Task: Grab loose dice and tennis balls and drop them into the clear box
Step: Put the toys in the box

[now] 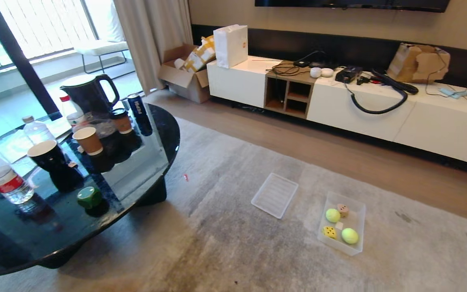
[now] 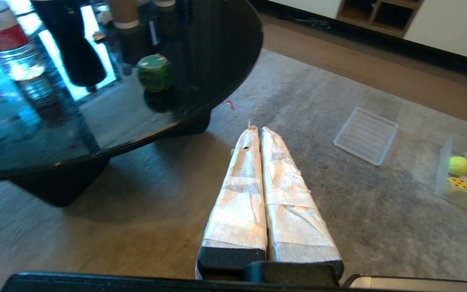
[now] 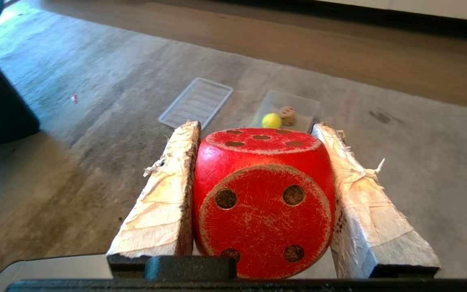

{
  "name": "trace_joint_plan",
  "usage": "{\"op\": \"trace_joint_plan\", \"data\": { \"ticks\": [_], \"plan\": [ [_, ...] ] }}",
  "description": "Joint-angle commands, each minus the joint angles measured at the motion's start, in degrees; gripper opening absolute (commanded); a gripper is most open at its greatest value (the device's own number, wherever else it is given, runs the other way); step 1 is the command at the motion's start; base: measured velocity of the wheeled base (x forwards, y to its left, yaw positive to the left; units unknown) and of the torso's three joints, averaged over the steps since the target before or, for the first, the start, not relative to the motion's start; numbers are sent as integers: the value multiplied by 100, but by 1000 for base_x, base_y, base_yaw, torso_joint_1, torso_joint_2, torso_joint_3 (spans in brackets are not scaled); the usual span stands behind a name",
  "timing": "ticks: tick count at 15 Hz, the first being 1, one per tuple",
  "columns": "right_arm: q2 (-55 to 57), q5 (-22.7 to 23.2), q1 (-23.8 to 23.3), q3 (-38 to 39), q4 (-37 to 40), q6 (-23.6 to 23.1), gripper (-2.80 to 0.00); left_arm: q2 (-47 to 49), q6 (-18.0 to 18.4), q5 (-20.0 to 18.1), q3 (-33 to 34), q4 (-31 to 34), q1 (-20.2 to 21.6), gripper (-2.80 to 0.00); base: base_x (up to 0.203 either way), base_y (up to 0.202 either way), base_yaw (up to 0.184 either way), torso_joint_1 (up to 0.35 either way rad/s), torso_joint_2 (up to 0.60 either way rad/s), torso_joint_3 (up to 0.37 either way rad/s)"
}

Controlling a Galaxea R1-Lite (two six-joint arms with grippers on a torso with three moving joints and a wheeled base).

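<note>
Four dice show: a red die clamped between the taped fingers of the right tool, a green die on the black glass counter, and a yellow die and a tan die inside the clear box on the rug. Two tennis balls also lie in that box. Just beside the box lies one shallow ridged tray. The left tool hangs above the rug with its fingers pressed together, empty. The counter carries three water bottles, a black kettle, several cups and one blue can; its lettering reads "Pepsi".
</note>
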Motion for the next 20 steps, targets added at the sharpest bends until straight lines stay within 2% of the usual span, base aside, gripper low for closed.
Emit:
{"op": "trace_joint_plan", "data": {
  "ticks": [1, 8, 16, 20],
  "plan": [
    [7, 6, 0, 5, 3, 1, -280, 6, -1, -5, 0, -6, 1, -280, 3, 9, -144, -2, 3, -2],
    [1, 6, 0, 1, 3, 1, -280, 6, 34, -5, 0, -16, 1, -280, 8, 2, -27, 1, 1, 1],
    [7, -2, 0, 4, 3, 1, -280, 6, -18, 4, 0, 2, 1, -280, 178, 0, 1, 1, 1, 2],
    [-1, 6, 0, 5, 3, 1, -280, 6, -27, 22, 0, 2, 1, -280, 28, 0, 0, 2, 0, 0]
  ]
}}
